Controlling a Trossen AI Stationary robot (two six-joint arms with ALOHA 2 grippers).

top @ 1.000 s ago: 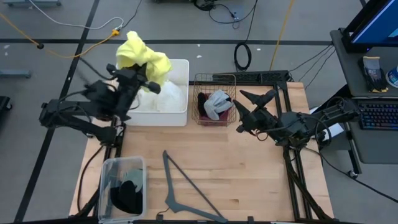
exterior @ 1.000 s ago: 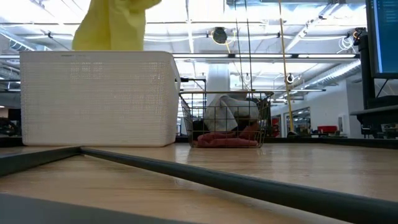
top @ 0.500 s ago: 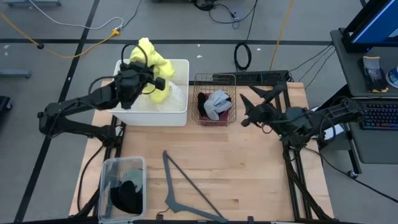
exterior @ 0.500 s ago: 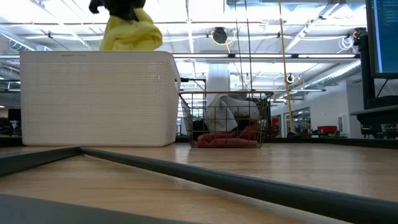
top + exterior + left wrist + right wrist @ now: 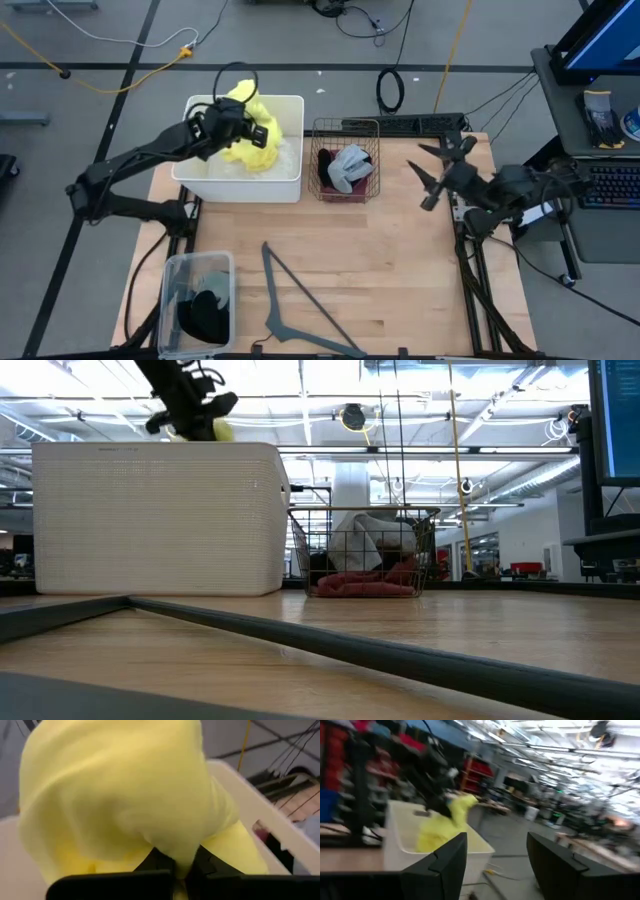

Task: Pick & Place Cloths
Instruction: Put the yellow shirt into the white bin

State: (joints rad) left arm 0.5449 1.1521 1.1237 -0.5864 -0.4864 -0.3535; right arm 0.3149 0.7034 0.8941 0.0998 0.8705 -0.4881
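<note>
My left gripper (image 5: 238,127) hovers over the white bin (image 5: 292,172) at the table's far left and is shut on the bright yellow cloth (image 5: 252,128). In the low view only a scrap of the yellow cloth (image 5: 219,430) shows above the bin's rim beside the gripper (image 5: 190,412). A white cloth (image 5: 283,155) lies in the same bin. My right gripper (image 5: 433,172) is open in the air near the table's right edge, touching nothing. A grey-blue cloth (image 5: 351,165) rests on a maroon one (image 5: 328,186) in the wire basket (image 5: 346,124). My left gripper pinches a bunched fold of the yellow cloth (image 5: 180,851) between its two fingers (image 5: 159,862). It comes slanting down from the table's left. The cloth billows over the fingers and hides how many layers are held. Its lower part sinks into the white bin.
A clear tub (image 5: 170,290) at the near left corner holds a black cloth (image 5: 205,316) and a sage green one (image 5: 207,272). A thin grey hanger (image 5: 288,312) lies on the near middle of the table. Bare wood spreads across the table's centre and right.
My left gripper has swung from the bin's left edge to over the bin and come down. The yellow cloth, which hung high above the rim, has dropped almost wholly behind it. My right gripper has drawn back from beside the wire basket toward the table's right edge, still open.
</note>
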